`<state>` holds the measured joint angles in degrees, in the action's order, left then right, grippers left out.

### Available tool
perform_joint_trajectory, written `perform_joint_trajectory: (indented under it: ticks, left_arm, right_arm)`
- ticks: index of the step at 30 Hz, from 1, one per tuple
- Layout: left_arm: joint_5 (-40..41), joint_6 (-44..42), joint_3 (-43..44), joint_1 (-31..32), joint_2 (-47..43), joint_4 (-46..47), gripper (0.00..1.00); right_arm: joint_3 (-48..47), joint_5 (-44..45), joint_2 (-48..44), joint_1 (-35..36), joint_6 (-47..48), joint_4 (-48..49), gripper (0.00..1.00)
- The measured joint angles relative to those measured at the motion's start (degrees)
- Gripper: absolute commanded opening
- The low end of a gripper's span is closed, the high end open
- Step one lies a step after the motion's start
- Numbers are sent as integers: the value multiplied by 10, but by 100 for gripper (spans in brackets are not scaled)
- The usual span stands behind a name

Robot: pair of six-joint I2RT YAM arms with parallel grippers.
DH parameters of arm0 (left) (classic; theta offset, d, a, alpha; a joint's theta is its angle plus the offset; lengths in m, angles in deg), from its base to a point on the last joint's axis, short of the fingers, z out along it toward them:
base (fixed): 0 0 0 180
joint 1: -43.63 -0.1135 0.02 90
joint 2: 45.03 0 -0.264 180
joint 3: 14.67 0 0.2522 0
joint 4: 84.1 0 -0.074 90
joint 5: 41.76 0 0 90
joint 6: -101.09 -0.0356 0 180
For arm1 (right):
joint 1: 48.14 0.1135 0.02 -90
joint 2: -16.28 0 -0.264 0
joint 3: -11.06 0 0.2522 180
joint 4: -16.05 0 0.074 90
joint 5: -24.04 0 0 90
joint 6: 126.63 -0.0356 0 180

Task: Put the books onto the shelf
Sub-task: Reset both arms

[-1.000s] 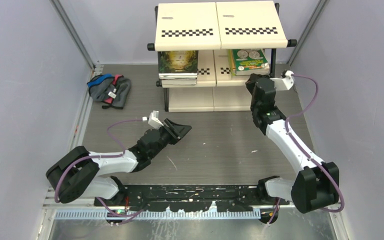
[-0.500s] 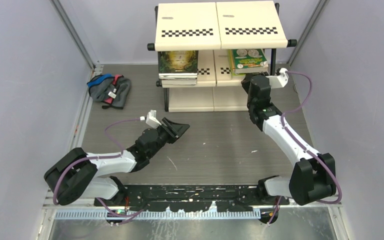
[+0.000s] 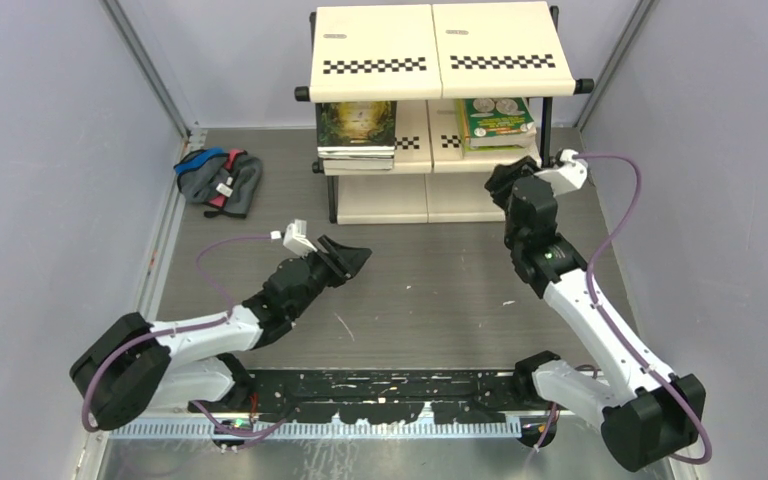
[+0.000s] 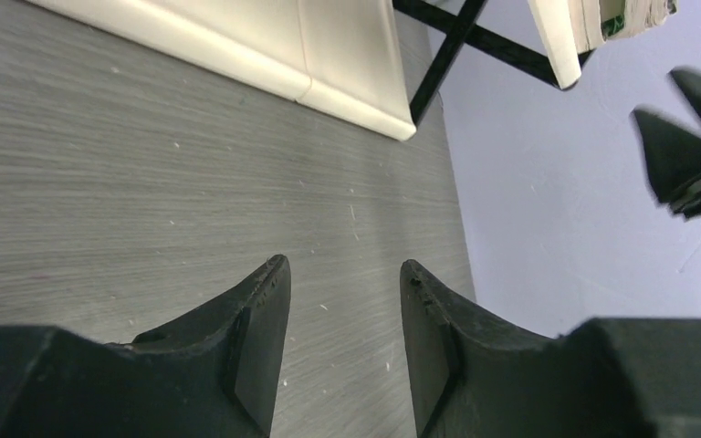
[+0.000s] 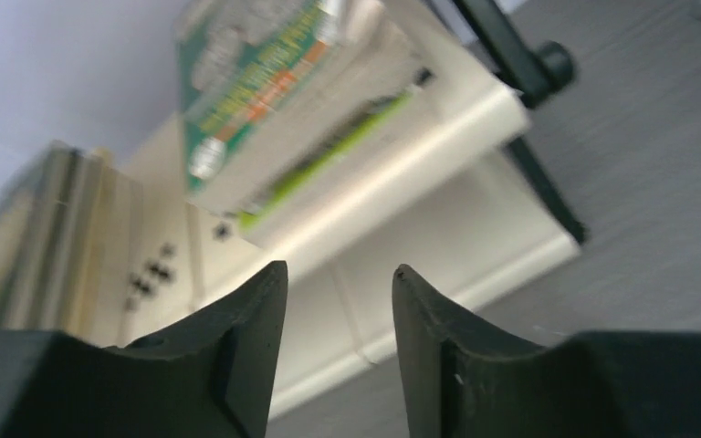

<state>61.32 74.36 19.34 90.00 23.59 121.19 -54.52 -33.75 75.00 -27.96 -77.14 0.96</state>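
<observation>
The shelf [image 3: 440, 50] stands at the back of the table. On its middle tier lie two stacks of books: a dark green-gold one [image 3: 356, 128] on the left and an orange-green one [image 3: 498, 118] on the right. In the right wrist view the orange-green book [image 5: 256, 82] rests on a lime green book [image 5: 329, 151]. My right gripper [image 3: 501, 182] [image 5: 340, 267] is open and empty, just in front of the shelf's right half. My left gripper [image 3: 355, 258] [image 4: 342, 265] is open and empty over the table, short of the shelf's bottom board [image 4: 237, 46].
A grey-blue cloth bundle [image 3: 218, 180] lies at the back left of the table. Purple walls close in both sides. The shelf's black frame leg [image 4: 438, 64] stands near the right wall. The right gripper [image 4: 685, 146] shows at the edge of the left wrist view.
My right gripper has opened and drawn back from the shelf's right-hand books. The left arm has shifted slightly left and its jaws have widened a little.
</observation>
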Motion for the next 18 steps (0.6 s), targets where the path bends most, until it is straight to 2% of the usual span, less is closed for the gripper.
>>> perform_joint_trajectory:
  ticks: [5, 9, 15, 18]
  left_arm:
    - [64, -61, 0, 0, -42, -49, 54]
    - [126, -116, 0, 0, -48, -90, 57]
    - [227, -205, 14, 0, -50, -153, 62]
    - [284, -258, 37, -1, -50, -170, 75]
  right_arm:
    - [80, 53, -40, 0, 70, -35, 76]
    - [127, 106, -53, 0, 100, -51, 99]
    - [141, 194, -43, 0, 98, -78, 100]
    - [138, 231, -26, 0, 84, -98, 100]
